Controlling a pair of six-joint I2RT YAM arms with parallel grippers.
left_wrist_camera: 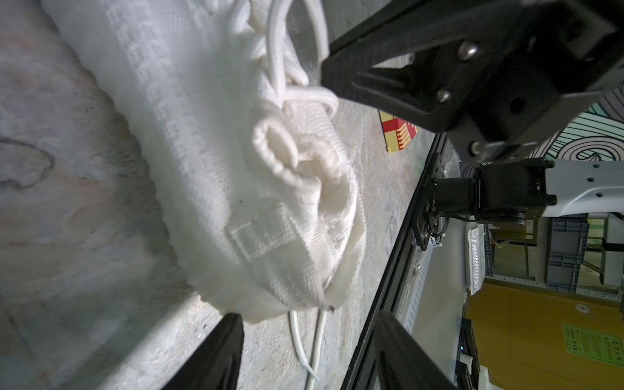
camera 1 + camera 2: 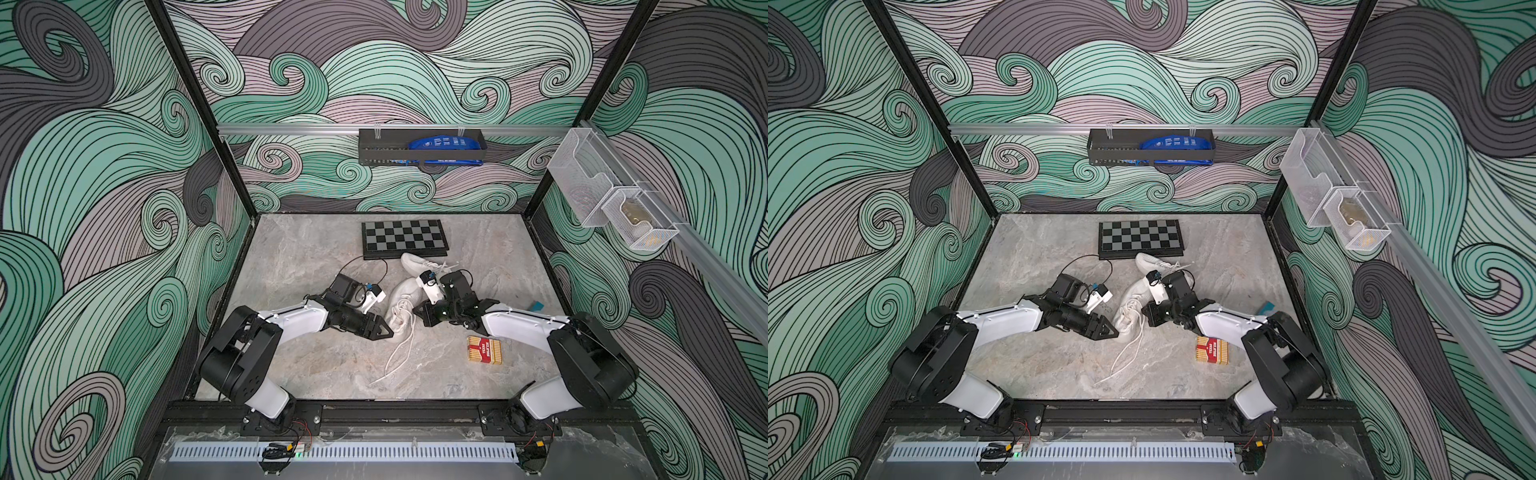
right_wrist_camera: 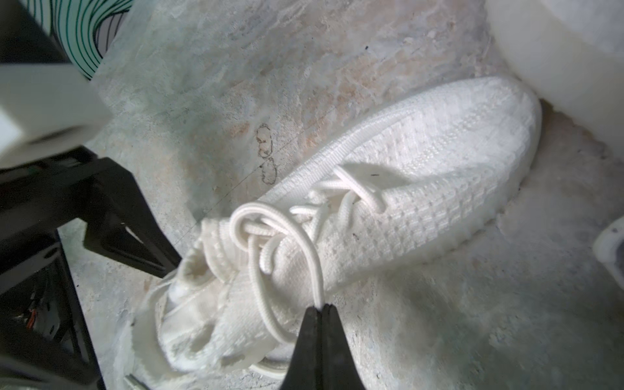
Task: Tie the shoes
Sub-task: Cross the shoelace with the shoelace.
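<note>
Two white knit shoes lie mid-table. The near shoe [image 2: 400,305] [image 2: 1133,308] points away from me, and its loose laces [image 2: 398,355] trail toward the front edge. The far shoe [image 2: 419,262] [image 2: 1152,261] lies behind it, partly hidden by the right wrist. My left gripper [image 2: 384,330] [image 1: 309,351] stands open at the heel of the near shoe [image 1: 202,152], nothing between its fingers but two lace ends on the table. My right gripper [image 2: 417,311] [image 3: 320,307] is shut on a lace loop [image 3: 315,270] beside the near shoe's [image 3: 422,162] collar.
A folded chessboard [image 2: 405,239] lies behind the shoes. A red and yellow box [image 2: 484,350] sits near the right arm, a teal object [image 2: 536,306] further right. A black basket [image 2: 422,147] hangs on the back wall, wire baskets [image 2: 611,199] on the right rail.
</note>
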